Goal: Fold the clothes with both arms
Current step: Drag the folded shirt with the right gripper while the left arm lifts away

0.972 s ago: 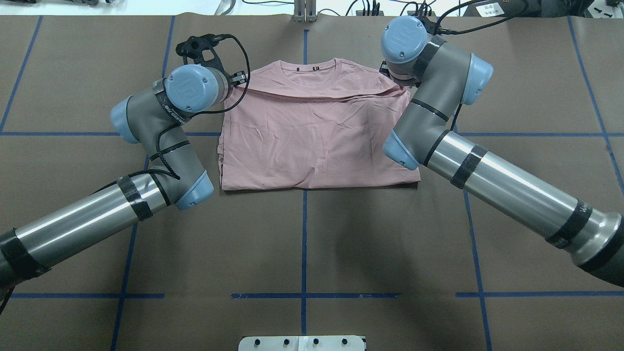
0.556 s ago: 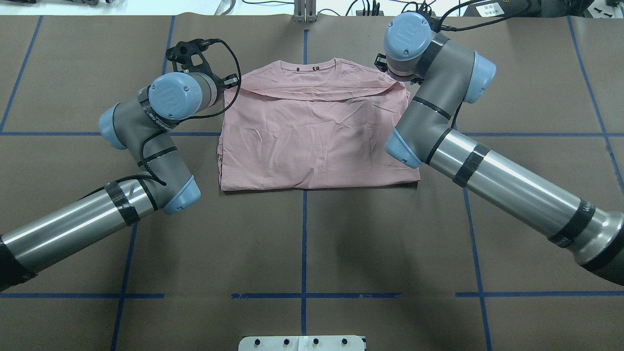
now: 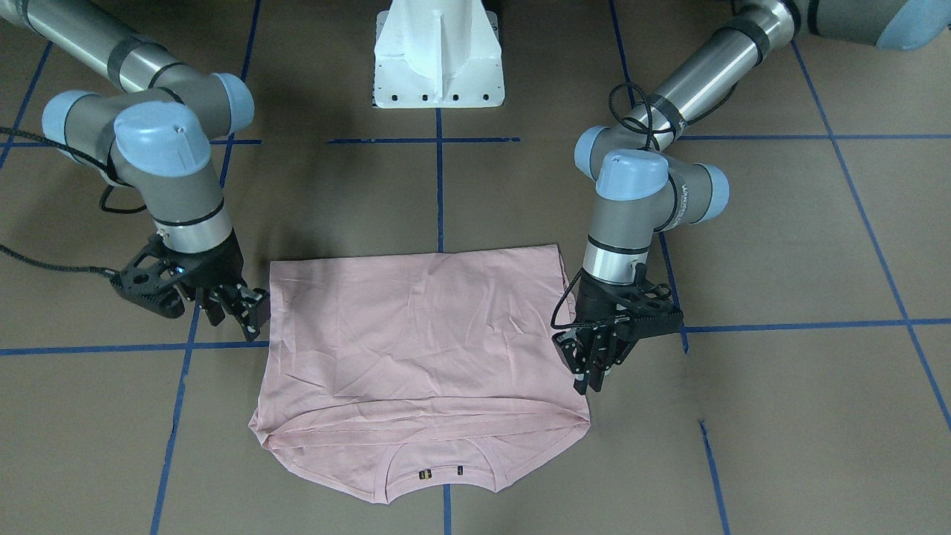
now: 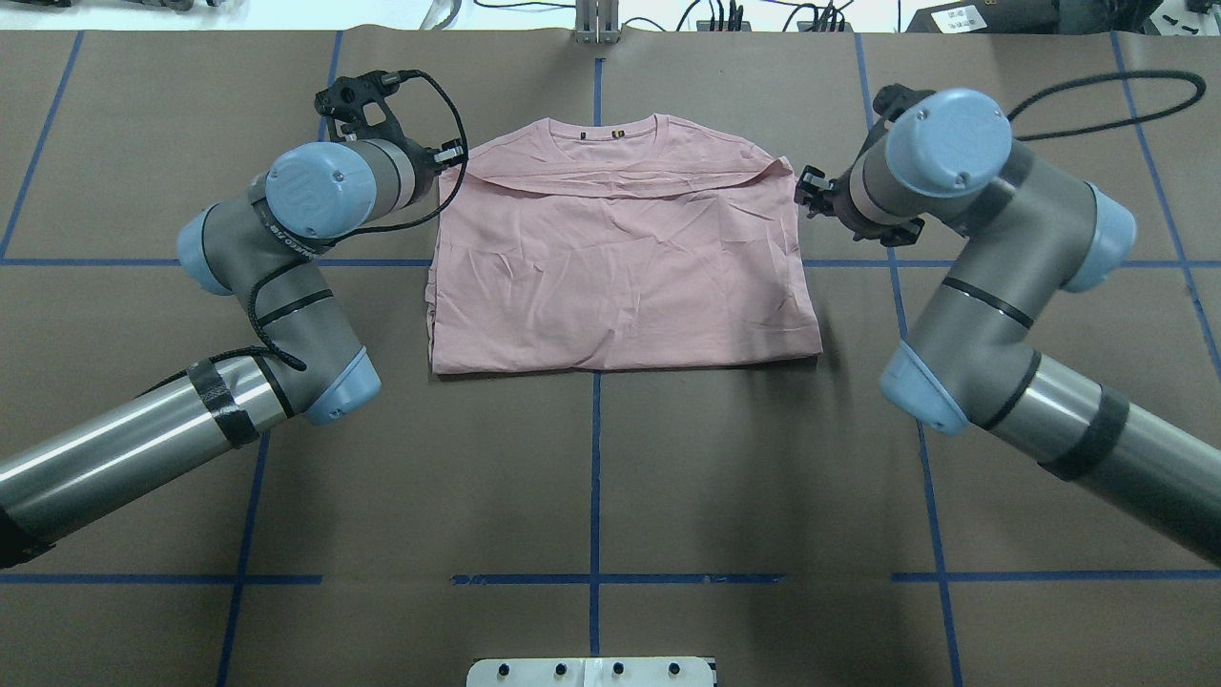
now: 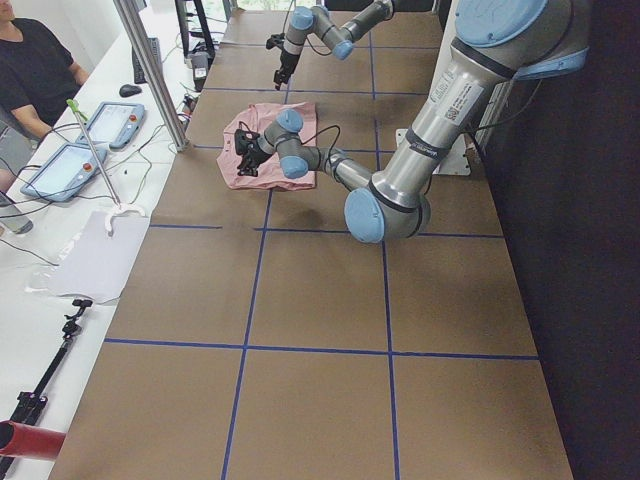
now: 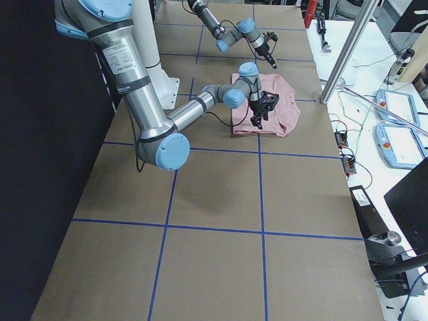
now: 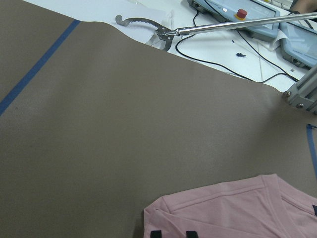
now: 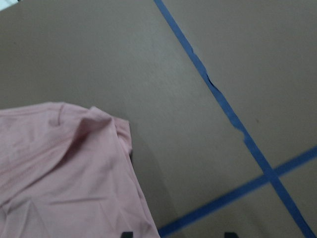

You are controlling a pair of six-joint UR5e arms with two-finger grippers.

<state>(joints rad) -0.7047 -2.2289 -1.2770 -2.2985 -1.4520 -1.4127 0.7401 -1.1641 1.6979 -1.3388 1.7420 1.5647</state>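
Observation:
The pale pink T-shirt (image 4: 620, 277) lies folded flat on the brown table, plain side up, collar at the far edge; no print shows. It also shows in the front-facing view (image 3: 416, 334). My left gripper (image 4: 450, 153) hovers just off the shirt's far left shoulder corner, open and empty; in the front-facing view (image 3: 591, 371) it hangs beside the shirt's edge. My right gripper (image 4: 809, 194) is open and empty beside the far right shoulder corner, clear of the cloth (image 3: 249, 312). The wrist views show shirt corners (image 7: 237, 208) (image 8: 64, 173) below the spread fingertips.
The white pedestal base (image 4: 591, 671) stands at the near edge. Blue tape lines (image 4: 595, 477) cross the table. A white bench with teach pendants (image 5: 60, 165), cables and a metal post (image 5: 150, 70) runs along the far side, where a person sits.
My right arm has swung out to the right, taking its gripper off the shirt's far right shoulder. My left arm has drawn back a little leftward. The shirt has stayed flat.

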